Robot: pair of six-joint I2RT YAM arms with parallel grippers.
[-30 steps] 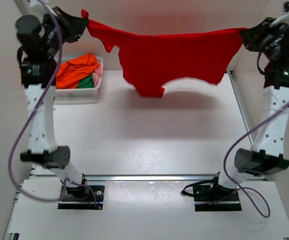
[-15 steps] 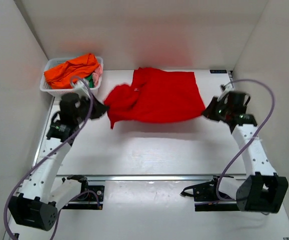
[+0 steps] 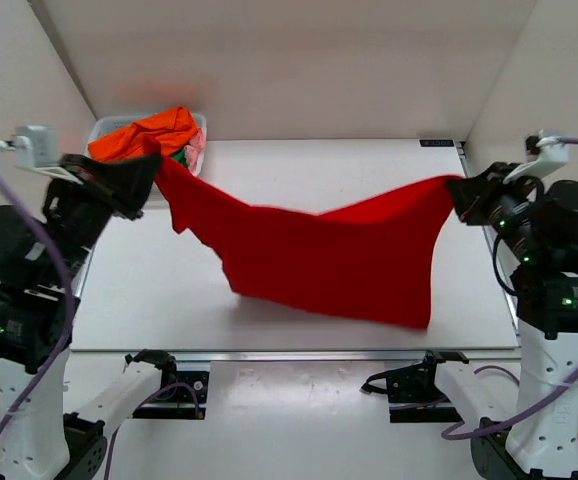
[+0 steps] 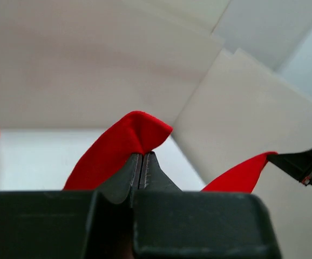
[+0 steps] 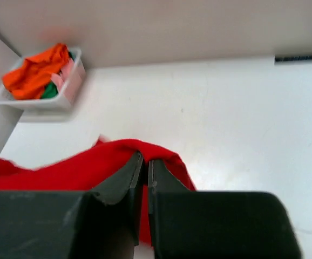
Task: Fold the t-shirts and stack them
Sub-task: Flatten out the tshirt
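Red t-shirt (image 3: 339, 255) hangs between left tool (image 3: 156, 162) and right tool (image 3: 456, 192), both clenched on it, so I'd lower it evenly onto the counter (image 3: 319, 170).

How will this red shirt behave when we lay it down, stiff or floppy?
Probably very floppy: the red shirt sags deeply between left gripper and right gripper. Likely light, since two small pinches carry it. Its hanging edge may bunch on the table.
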